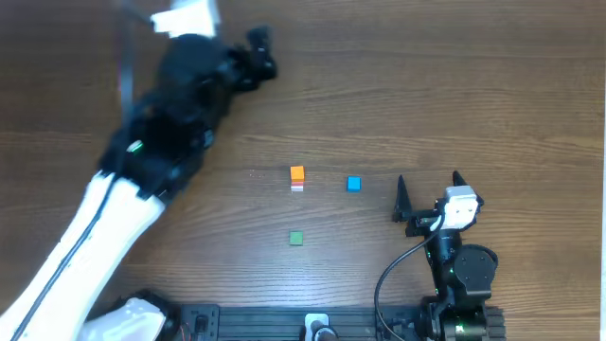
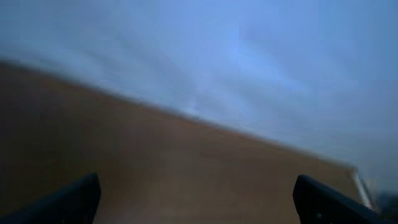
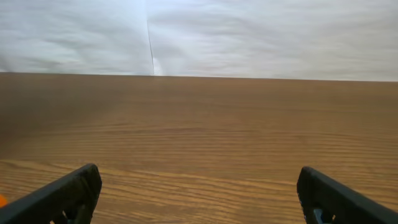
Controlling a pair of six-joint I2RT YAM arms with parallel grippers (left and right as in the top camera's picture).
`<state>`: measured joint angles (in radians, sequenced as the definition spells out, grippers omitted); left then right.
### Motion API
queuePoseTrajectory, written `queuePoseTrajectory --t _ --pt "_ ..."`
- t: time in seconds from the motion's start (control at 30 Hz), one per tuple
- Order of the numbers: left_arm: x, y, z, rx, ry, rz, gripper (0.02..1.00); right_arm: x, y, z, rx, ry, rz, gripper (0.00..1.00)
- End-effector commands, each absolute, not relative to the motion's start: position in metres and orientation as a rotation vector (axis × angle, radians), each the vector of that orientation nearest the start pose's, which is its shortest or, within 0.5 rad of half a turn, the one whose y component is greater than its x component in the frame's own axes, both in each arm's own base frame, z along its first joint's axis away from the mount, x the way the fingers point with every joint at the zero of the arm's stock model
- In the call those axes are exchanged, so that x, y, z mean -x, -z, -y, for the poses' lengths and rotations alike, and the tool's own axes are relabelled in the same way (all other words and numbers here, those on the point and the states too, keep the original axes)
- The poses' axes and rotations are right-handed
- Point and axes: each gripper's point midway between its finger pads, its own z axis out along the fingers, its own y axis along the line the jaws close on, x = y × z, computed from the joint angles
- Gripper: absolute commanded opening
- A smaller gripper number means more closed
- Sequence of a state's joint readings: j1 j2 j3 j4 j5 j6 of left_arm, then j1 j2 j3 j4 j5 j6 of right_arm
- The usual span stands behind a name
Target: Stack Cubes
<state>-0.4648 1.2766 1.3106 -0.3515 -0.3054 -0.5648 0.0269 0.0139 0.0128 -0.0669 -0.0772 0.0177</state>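
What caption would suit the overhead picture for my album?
Orange cube stacked on pinkish-red cube on white cube, blue cube and green cube lying apart, right gripper open beside them.

left arm (image 1: 166, 123): blurred | orange sliver (image 3: 2, 201): edge-cut, possibly a cube

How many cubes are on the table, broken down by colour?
Orange cube: 1
Pinkish-red cube: 1
White cube: 1, showing right against the pinkish-red one
Blue cube: 1
Green cube: 1
Total: 5

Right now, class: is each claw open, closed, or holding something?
Left claw: open, holding nothing.
Right claw: open, holding nothing.
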Motion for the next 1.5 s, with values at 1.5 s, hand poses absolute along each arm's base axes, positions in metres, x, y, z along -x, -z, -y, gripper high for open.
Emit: queuePoseTrajectory --t 1.5 --pt "-0.246 -0.157 -0.006 0.189 0.161 -1.635 0.998 -0.245 -0.158 -0.022 0.082 -0.101 -1.638 0.993"
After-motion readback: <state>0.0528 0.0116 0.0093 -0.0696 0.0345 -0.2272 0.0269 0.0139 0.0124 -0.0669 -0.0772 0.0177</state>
